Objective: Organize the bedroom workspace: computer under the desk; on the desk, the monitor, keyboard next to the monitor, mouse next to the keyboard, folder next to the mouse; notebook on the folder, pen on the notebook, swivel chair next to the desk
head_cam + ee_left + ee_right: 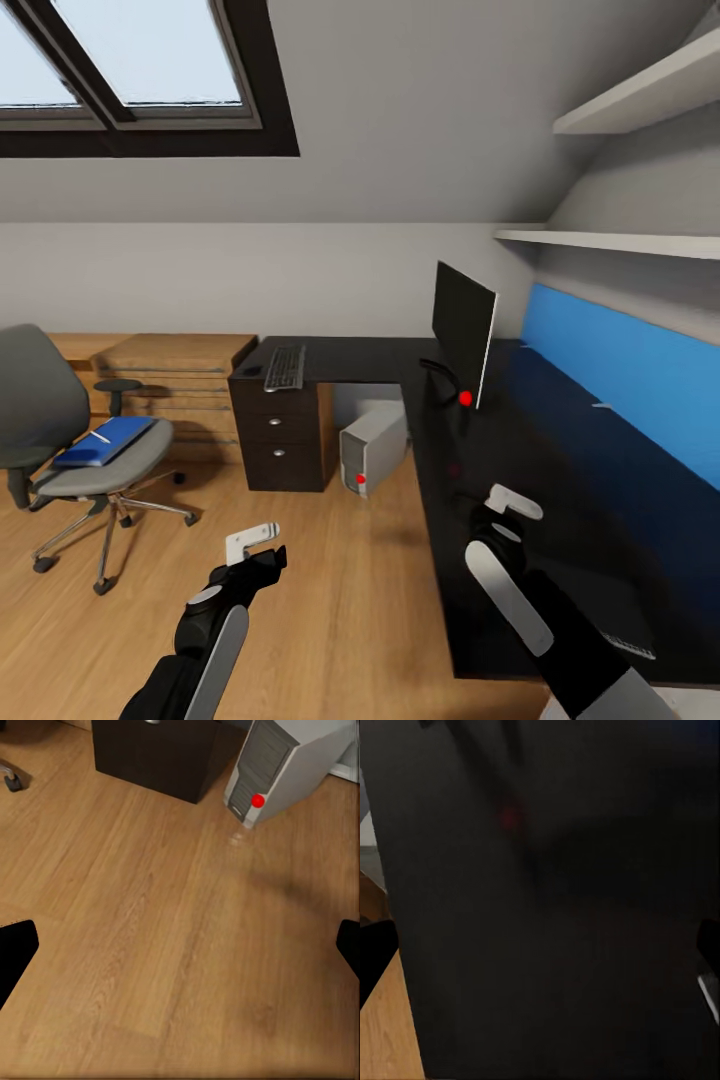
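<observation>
1. The folder (108, 440) lies flat on the seat of the swivel chair (60, 440), which stands on the wooden floor (330, 600) well apart from the counter (560, 480). A thin white pen (100, 437) rests on top of the folder; the notebook cannot be made out there.
2. The keyboard (285, 367) lies on the far short wing of the counter, above the dark three-drawer unit (280, 430). A small dark mouse (249, 371) sits just beside it, toward the chair.
3. The monitor (463, 345) stands upright on the counter near the inner corner, seen nearly edge-on, with a red dot at its lower corner.
4. The computer (372, 447) stands on the floor under the counter, just beside the drawer unit; in the left wrist view it (289, 765) appears tilted, a red light low on its front.
5. The left gripper (255, 545) hangs over bare floor between chair and counter, its jaws apart and empty.
6. The right gripper (512, 500) hangs over the black counter top, short of the monitor; its jaws are apart and hold nothing.
7. A light wooden drawer chest (175, 385) stands against the far wall behind the chair, and a blue wall panel (640, 370) runs along the counter's long side under two white shelves (620, 240).
</observation>
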Motion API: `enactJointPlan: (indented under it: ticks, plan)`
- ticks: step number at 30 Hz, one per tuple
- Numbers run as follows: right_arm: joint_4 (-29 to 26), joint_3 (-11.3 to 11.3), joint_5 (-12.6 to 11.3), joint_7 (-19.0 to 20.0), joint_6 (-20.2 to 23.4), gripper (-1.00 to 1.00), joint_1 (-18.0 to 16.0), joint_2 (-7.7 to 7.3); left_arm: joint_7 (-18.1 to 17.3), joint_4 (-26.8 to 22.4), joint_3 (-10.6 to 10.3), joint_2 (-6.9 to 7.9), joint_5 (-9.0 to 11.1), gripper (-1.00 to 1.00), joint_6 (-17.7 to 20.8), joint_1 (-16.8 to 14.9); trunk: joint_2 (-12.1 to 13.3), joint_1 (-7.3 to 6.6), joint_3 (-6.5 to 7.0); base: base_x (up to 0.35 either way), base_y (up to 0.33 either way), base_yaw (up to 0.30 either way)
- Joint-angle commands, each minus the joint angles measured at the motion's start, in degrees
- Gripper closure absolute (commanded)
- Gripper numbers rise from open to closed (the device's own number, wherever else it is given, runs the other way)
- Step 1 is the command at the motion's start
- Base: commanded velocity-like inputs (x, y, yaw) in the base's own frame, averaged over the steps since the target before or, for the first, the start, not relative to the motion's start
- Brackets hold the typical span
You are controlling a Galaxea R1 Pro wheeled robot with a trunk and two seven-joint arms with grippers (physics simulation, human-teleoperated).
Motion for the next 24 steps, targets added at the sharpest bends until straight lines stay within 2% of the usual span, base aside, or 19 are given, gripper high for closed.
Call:
enactJointPlan:
  ticks: [1, 7, 9, 15, 17, 24]
  plan:
    - [0.4, 0.1, -0.2, 0.1, 0.4, -1.0, -0.1, -0.49, 0.5, -0.1, -0.1, 0.0, 0.6, -1.0, 0.1, 0.0, 0.0, 0.0, -0.06, -0.005, -0.344, 0.0]
    - [2.7, -0.1, -0.3, 3.8, 0.6, -1.0, -0.6, -3.53, 0.4, -0.1, 0.0, 0.01, 0.6, -1.0, 0.1, 0.0, 0.0, 0.0, -0.06, -0.003, -0.345, 0.0]
    - [6.0, -0.5, -0.3, 6.2, 0.7, -1.0, -2.1, -4.84, 0.4, -0.1, -0.1, -0.01, 0.6, -1.0, 0.1, 0.0, 0.0, 0.0, -0.06, -0.001, -0.334, 0.0]
    - [13.9, -1.8, -0.4, 11.0, 1.0, -1.0, -5.4, -5.69, 0.4, -0.1, -0.1, -0.01, 0.6, -1.0, 0.1, 0.0, 0.0, 0.0, -0.06, 0.0, -0.161, 0.0]
    - [17.6, -2.1, -0.4, 14.1, 2.3, -1.0, -7.0, -5.83, 0.4, -0.1, -0.1, -0.02, 0.6, -1.0, 0.1, 0.0, 0.0, 0.0, -0.06, 0.0, -0.039, 0.0]
    - [25.3, -3.9, -0.5, 18.5, 4.0, -1.0, -10.1, -5.9, 0.6, -0.2, -0.2, -0.1, 0.6, -1.0, 0.1, 0.0, 0.0, 0.0, -0.06, 0.0, -0.013, 0.0]
